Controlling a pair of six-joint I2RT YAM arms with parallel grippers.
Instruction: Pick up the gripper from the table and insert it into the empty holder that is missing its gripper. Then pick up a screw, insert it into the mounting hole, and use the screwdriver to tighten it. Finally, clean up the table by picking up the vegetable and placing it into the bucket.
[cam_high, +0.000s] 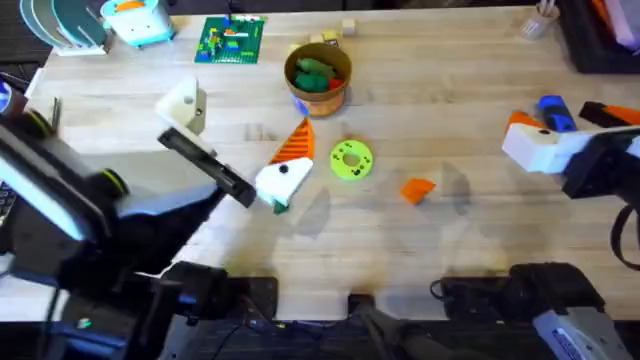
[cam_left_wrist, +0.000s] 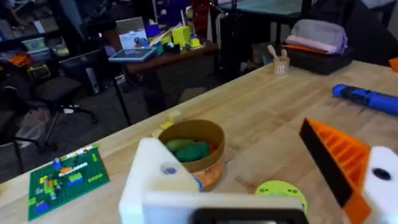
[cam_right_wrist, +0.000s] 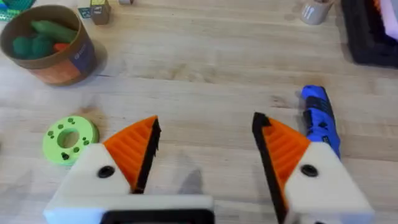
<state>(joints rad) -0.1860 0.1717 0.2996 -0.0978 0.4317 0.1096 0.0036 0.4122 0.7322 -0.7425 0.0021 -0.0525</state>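
**A:** Where is the orange wedge (cam_high: 418, 189)?

**B:** It lies loose on the table, near the green disc (cam_high: 350, 160) on your right arm's side. Nothing touches it.

**A:** And the grippers?

**B:** Your right gripper (cam_right_wrist: 205, 134) hangs wide open farther out on that side, beside the blue screwdriver (cam_right_wrist: 318, 115). Your left gripper (cam_high: 245, 118), also wide open, is just left of the disc. One of its sides is a bare white block (cam_left_wrist: 155, 177).

**A:** Which step is this?

**B:** Probably the first. Next, bring a gripper over the wedge and close on it.

blue screwdriver (cam_right_wrist: 318, 118), orange bucket (cam_right_wrist: 51, 45), lime disc (cam_right_wrist: 69, 138).
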